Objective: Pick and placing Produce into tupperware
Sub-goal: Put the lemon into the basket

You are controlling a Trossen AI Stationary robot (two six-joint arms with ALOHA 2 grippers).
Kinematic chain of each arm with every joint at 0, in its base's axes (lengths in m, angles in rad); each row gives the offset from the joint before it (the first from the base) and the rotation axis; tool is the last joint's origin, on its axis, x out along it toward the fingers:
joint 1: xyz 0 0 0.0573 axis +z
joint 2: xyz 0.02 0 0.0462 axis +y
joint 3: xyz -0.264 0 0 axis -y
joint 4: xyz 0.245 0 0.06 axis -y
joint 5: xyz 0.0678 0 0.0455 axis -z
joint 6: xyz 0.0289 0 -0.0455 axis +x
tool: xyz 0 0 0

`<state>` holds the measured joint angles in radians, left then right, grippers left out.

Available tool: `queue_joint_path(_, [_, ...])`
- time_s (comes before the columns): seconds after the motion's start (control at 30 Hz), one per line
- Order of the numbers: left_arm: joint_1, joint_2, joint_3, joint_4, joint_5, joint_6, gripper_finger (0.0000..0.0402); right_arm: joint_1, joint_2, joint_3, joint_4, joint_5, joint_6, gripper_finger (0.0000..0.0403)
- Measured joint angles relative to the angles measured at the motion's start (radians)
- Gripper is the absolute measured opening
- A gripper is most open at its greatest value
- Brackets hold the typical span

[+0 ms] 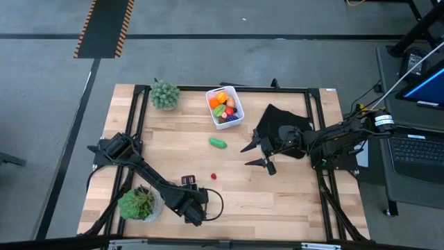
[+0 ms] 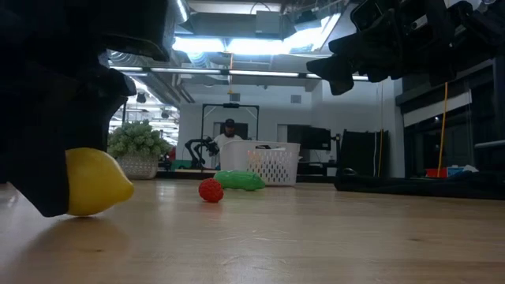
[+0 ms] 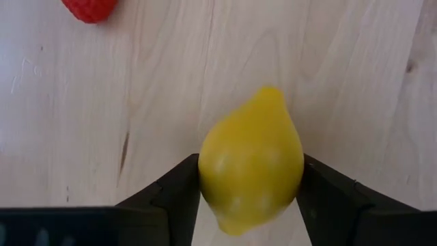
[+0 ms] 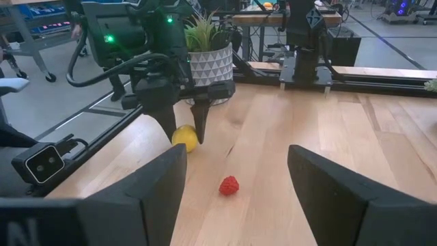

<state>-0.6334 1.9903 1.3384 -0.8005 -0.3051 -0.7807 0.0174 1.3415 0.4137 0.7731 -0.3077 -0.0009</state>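
Note:
A yellow toy lemon [image 3: 251,167] sits between the fingers of my left gripper [image 3: 251,179], near the table's near edge; it also shows in the low view [image 2: 95,181] and the right wrist view [image 4: 185,137]. The white tub [image 1: 236,115] stands at the far middle of the table with several toy fruits inside. A green cucumber [image 1: 218,143] and a small red strawberry [image 1: 214,176] lie on the bare wood. My right gripper [image 1: 257,154] hovers open above the table, right of the cucumber. My left gripper pinches the lemon across its wide middle [image 3: 205,171], one finger [image 3: 174,198] on each side. The fingers come from above, pointing down. The lemon's pointed end [image 3: 272,92] sticks out past the fingertips. Whether its underside still touches the wood, I cannot tell.
A black folded cloth [image 1: 281,125] lies under my right arm. One potted plant [image 1: 165,94] stands at the far left beside the tub, another [image 1: 141,203] at the near left, close to my left gripper. Bare wood lies around the strawberry.

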Motion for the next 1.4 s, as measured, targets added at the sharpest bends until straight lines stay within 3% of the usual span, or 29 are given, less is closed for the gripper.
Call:
queue_joint_path(0.3, [0.001,-0.021,0.000,-0.009,-0.006,0.032,0.0197,0.000,0.000,0.000,0.000,0.000,0.000,0.0257])
queue_joint_path(0.53, [0.014,-0.123,0.000,-0.049,-0.040,0.083,0.0197,0.000,0.000,0.000,-0.007,0.000,0.000,0.0257])
queue_joint_path(0.77, [0.011,-0.297,0.000,-0.055,-0.221,0.216,0.0197,0.000,0.000,0.000,-0.008,0.000,-0.001,0.0257])
queue_joint_path(0.97, [0.016,-0.452,-0.020,-0.072,-0.316,0.291,0.0197,0.000,0.000,0.000,-0.008,0.000,0.000,0.0257])
queue_joint_path(1.17, [0.031,-0.584,-0.180,0.035,-0.393,0.306,0.0199,0.000,0.000,0.000,-0.008,0.000,-0.001,0.0257])
queue_joint_path(1.4, [0.091,-0.696,-0.480,0.436,-0.360,0.421,0.0197,0.001,0.000,0.000,-0.007,0.000,0.000,0.0257])
